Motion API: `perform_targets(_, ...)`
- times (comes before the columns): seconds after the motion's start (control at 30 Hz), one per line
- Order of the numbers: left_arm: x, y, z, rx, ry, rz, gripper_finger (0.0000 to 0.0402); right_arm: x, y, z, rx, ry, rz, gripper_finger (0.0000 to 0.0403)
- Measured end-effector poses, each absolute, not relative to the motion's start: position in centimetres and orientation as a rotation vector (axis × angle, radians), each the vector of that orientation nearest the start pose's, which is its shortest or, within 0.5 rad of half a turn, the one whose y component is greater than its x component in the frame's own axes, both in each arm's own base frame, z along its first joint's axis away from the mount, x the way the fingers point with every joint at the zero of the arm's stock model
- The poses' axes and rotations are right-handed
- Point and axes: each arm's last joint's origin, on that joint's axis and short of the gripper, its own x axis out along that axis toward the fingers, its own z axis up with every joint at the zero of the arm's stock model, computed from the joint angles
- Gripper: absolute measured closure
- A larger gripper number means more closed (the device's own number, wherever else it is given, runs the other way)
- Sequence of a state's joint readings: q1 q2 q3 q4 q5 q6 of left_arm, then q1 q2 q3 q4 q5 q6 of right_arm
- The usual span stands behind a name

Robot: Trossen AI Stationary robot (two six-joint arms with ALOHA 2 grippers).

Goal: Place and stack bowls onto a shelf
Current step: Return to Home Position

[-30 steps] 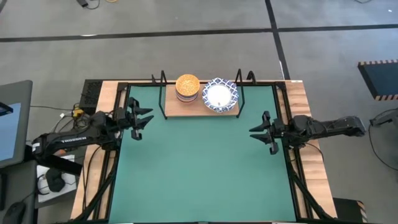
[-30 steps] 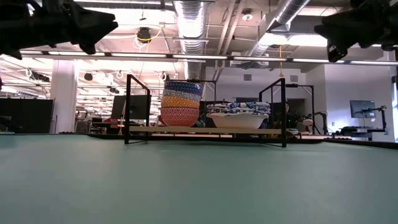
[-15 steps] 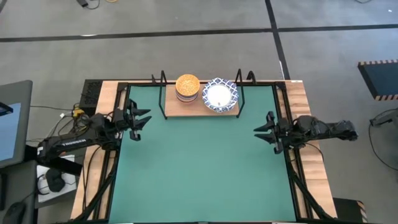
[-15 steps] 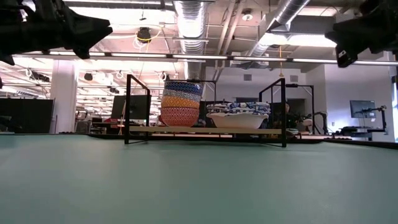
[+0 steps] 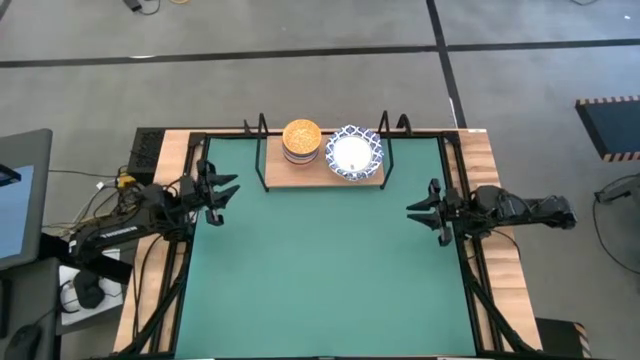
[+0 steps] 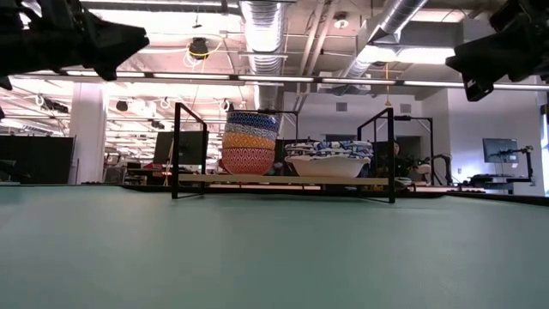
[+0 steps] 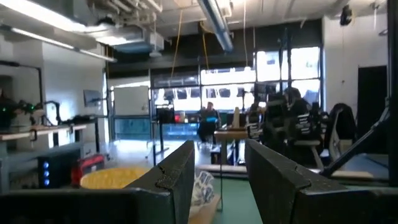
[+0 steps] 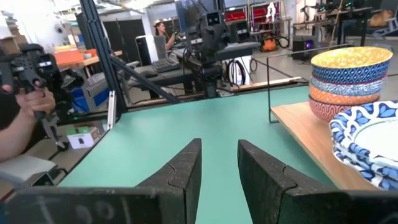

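From above, you see the shelf (image 5: 274, 178) at the far edge of the green mat (image 5: 320, 280), midway between the two arms: a pale wooden board inside a thin black wire frame with upright posts. Two stacks stand on it, just beside each other. The small-bowl stack (image 5: 301, 138) sits toward the left arm's side and shows you a speckled yellow-gold inside. The wide-bowl stack (image 5: 353, 154) sits toward the right arm's side, with a white centre ringed by blue-and-white pattern. Your left gripper (image 5: 226, 195) is at the mat's left edge and your right gripper (image 5: 420, 211) at its right edge, both well apart from the shelf.

From table height, the small stack stands taller than the wide one. You can count four nested bowls in it: red patterned at the bottom, then orange, light blue and dark blue patterned on top. The wide stack is low, with a white underside and blue-patterned rims. Both grippers hang high in the upper corners.

Your left wrist camera shows its two fingers spread with a clear gap and nothing between them; the yellow bowl's rim shows beyond.

Your right wrist camera shows its fingers likewise parted and empty, with both stacks on the board off to one side.
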State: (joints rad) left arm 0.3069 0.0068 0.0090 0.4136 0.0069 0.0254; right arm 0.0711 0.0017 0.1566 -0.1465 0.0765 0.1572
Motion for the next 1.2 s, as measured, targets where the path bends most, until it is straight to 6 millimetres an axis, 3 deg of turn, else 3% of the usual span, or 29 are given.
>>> perform_targets(0.37,8.7,2.8,19.9,0.043,-0.352,0.298,0.0272,8.6,0.5,20.2,0.151,-0.022,0.009,0.0274)
perform_targets(0.6,8.6,2.7,20.4,0.021,-0.362,0.275,0.0274,9.1,0.5,18.7,0.138,-0.015,0.003,0.0274)
perform_targets(0.73,8.5,2.5,20.9,0.035,-0.377,0.253,0.0296,9.1,0.5,18.7,0.158,-0.020,-0.001,0.0274)
perform_targets(0.97,8.9,2.7,19.6,0.009,-0.319,0.257,0.0357,9.7,0.5,16.9,0.205,-0.040,0.002,0.0274)
perform_targets(1.2,9.1,2.7,18.6,-0.046,-0.215,0.256,0.0398,9.7,0.5,17.0,0.190,-0.041,0.003,0.0274)
